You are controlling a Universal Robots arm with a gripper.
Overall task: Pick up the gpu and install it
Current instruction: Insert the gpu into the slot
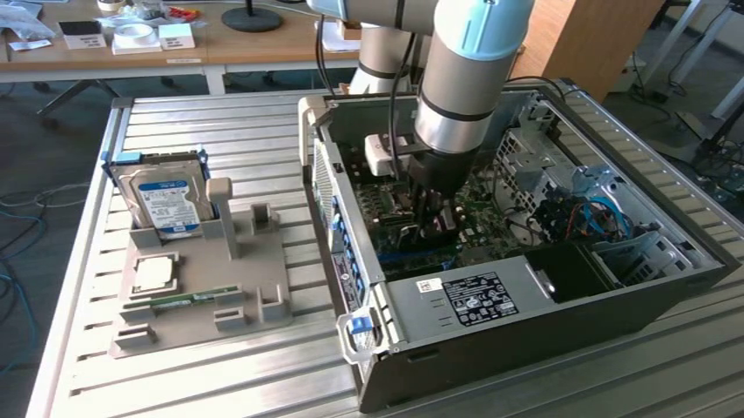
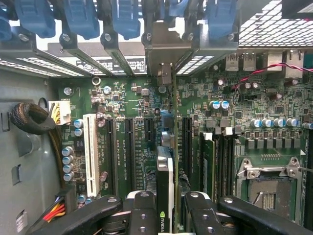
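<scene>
One arm (image 1: 465,87) reaching straight down into the open computer case (image 1: 558,305) on the desk (image 1: 209,374), tool (image 1: 433,228) low over the motherboard (image 1: 489,226). Up close: tool (image 2: 166,205) pinching the gpu (image 2: 165,186) edge-on, upright above the expansion slots (image 2: 129,147), bracket end toward the rear openings.

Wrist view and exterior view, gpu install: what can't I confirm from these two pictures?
- Whether the gpu sits fully in its slot: in the wrist view it is seen edge-on, and its lower end is covered by the gripper.
- Exterior view: the arm and gripper block the card and the slot inside the computer case.
- Motherboard lettering: too small to read.
- Hard drive label text: too small.
</scene>
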